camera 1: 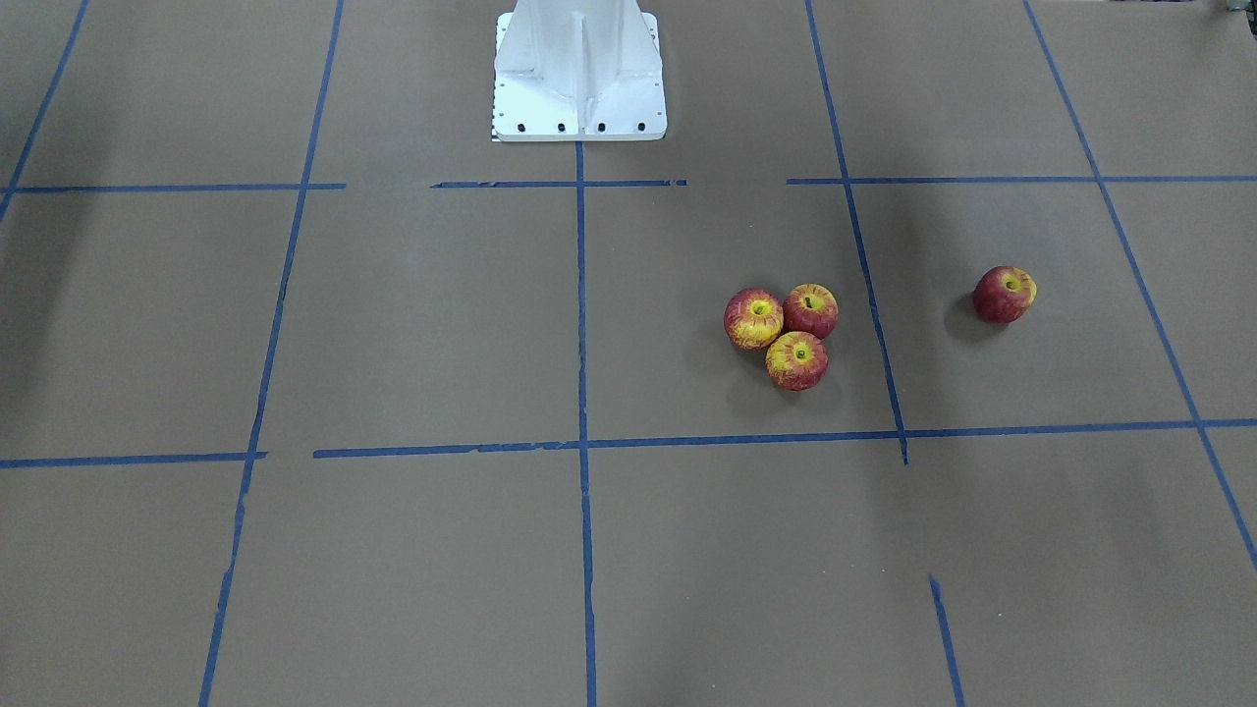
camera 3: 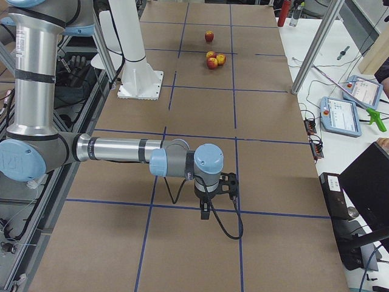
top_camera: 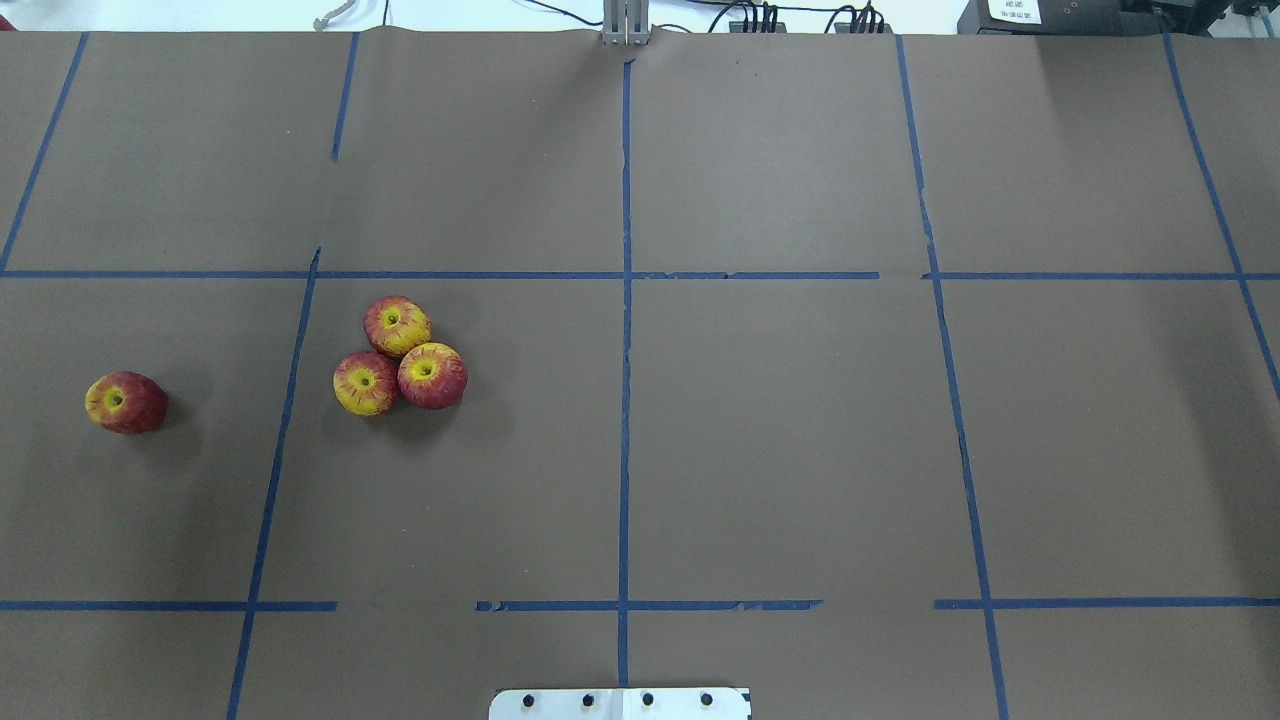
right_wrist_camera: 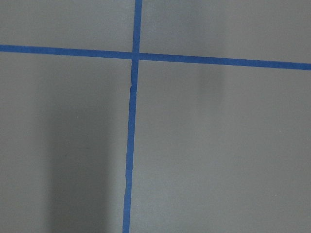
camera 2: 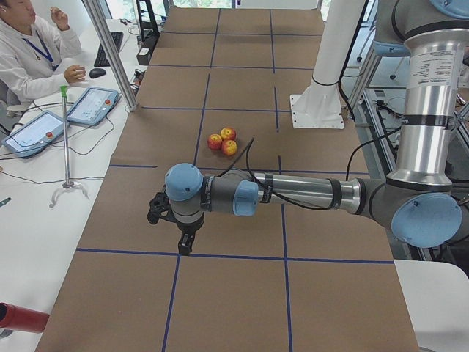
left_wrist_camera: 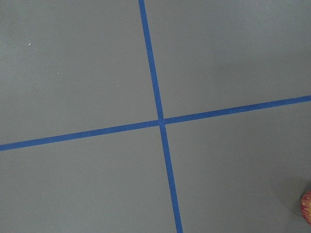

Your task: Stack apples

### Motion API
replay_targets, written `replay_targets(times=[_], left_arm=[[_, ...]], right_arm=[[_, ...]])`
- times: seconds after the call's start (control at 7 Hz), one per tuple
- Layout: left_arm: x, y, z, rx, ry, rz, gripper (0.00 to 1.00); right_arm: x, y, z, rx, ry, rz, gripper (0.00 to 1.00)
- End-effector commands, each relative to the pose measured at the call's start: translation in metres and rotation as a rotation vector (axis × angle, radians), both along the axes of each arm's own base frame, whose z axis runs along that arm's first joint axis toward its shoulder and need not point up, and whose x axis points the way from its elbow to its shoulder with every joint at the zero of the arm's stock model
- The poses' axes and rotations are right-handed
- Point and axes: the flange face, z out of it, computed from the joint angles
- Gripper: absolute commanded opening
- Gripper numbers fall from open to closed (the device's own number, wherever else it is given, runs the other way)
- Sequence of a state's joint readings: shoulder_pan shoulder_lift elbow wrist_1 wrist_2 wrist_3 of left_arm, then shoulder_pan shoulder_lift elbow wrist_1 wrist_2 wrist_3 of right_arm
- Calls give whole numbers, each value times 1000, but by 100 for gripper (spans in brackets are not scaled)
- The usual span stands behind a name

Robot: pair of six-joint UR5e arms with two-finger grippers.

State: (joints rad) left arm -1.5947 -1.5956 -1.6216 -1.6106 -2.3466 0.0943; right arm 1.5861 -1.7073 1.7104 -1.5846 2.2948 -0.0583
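Three apples point(top_camera: 398, 325) point(top_camera: 365, 383) point(top_camera: 432, 375) sit touching in a cluster on the brown table, left of the centre line in the overhead view. The cluster also shows in the front view point(camera 1: 796, 360). A fourth apple point(top_camera: 126, 402) lies alone further left, tilted on its side, and shows in the front view point(camera 1: 1005, 294). Its edge shows at the bottom right of the left wrist view point(left_wrist_camera: 306, 208). My left gripper point(camera 2: 185, 248) shows only in the left side view, hanging above the table. My right gripper point(camera 3: 206, 212) shows only in the right side view, far from the apples. I cannot tell whether either is open or shut.
The white robot pedestal point(camera 1: 579, 79) stands at the table's robot-side edge. Blue tape lines point(top_camera: 625, 400) grid the brown table cover. A seated operator point(camera 2: 29, 51) and tablets point(camera 2: 91, 106) are beside the table, and metal posts point(camera 2: 110, 51) stand at its edge.
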Motion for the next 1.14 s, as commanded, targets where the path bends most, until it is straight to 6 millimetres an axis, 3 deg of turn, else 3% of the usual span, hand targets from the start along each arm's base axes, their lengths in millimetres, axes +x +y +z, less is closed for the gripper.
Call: replay_targets(times=[0.0,0.14,0.29,0.43,0.57,0.71,0.86,1.0], left_arm=[[10,-7,-12,67,-77,24,100],[46,-6,-28,100,12,72,100],[99,-5,-45,23,60,58,100],[166,0,-60,-33,69,38,100],[207,16,-57,-46,75,13,100],[230,35,-47,-34,78,1,100],[239,45,-44,-43,89,-10,100],[263,53,-53,-86,105,-13,100]], right_arm=[[0,0,0,0,0,0,100],[0,0,0,0,0,0,100],[0,0,0,0,0,0,100],[0,0,0,0,0,0,100],[0,0,0,0,0,0,100],[0,0,0,0,0,0,100],[0,0,0,0,0,0,100],[0,0,0,0,0,0,100]])
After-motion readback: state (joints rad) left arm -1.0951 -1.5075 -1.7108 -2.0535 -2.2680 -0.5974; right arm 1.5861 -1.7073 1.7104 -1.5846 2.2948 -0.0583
